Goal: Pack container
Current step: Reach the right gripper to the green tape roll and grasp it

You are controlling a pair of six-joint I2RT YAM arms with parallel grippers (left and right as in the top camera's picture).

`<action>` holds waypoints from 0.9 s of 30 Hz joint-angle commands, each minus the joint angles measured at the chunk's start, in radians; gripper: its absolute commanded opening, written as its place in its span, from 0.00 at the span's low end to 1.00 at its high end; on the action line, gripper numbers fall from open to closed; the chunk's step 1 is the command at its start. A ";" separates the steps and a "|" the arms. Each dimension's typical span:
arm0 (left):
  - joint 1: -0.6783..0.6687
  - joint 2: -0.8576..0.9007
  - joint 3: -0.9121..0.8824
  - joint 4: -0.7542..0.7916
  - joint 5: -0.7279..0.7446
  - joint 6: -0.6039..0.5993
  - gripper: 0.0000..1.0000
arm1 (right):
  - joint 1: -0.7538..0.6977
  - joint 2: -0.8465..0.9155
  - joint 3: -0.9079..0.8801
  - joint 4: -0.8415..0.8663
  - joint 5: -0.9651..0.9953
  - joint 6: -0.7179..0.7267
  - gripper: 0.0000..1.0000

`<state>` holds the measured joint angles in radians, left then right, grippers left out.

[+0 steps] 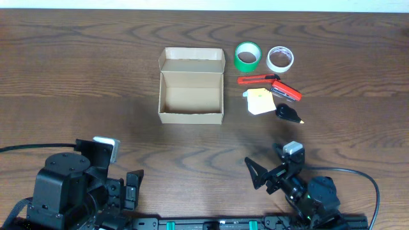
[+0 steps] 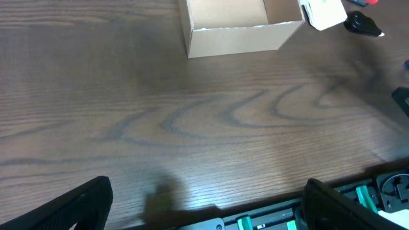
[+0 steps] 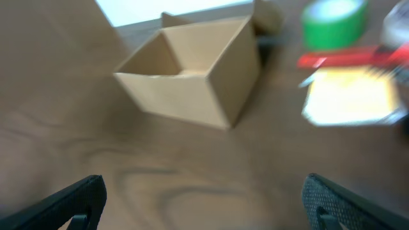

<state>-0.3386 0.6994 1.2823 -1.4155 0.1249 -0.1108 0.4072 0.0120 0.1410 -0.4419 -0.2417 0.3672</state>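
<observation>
The open brown cardboard container (image 1: 191, 96) stands at the table's middle back, lid flap folded back, empty inside. It also shows in the left wrist view (image 2: 238, 27) and the right wrist view (image 3: 192, 70). Right of it lie a green tape roll (image 1: 247, 56), a clear tape roll (image 1: 280, 59), a red box cutter (image 1: 258, 80), a red tool (image 1: 286, 91), a yellow-white notepad (image 1: 259, 101) and a black marker (image 1: 289, 114). My left gripper (image 1: 132, 190) is open and empty near the front left edge. My right gripper (image 1: 267, 171) is open and empty at the front right.
The wooden table (image 1: 77, 83) stretches wide to the left of the container. A black rail with green parts (image 1: 211, 223) runs along the front edge. Cables (image 1: 358, 176) trail from both wrists.
</observation>
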 commanded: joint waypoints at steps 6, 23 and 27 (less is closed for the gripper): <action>-0.002 0.006 -0.009 -0.005 0.005 -0.005 0.95 | -0.002 0.031 -0.003 0.056 -0.051 0.225 0.99; -0.002 0.006 -0.009 -0.005 0.006 -0.005 0.95 | -0.143 1.005 0.627 -0.017 -0.073 -0.238 0.99; -0.002 0.006 -0.009 -0.005 0.006 -0.005 0.95 | -0.154 1.178 0.776 0.006 -0.043 -0.341 0.99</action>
<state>-0.3386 0.7025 1.2800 -1.4158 0.1280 -0.1112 0.2691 1.0981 0.8280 -0.4431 -0.3084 0.1654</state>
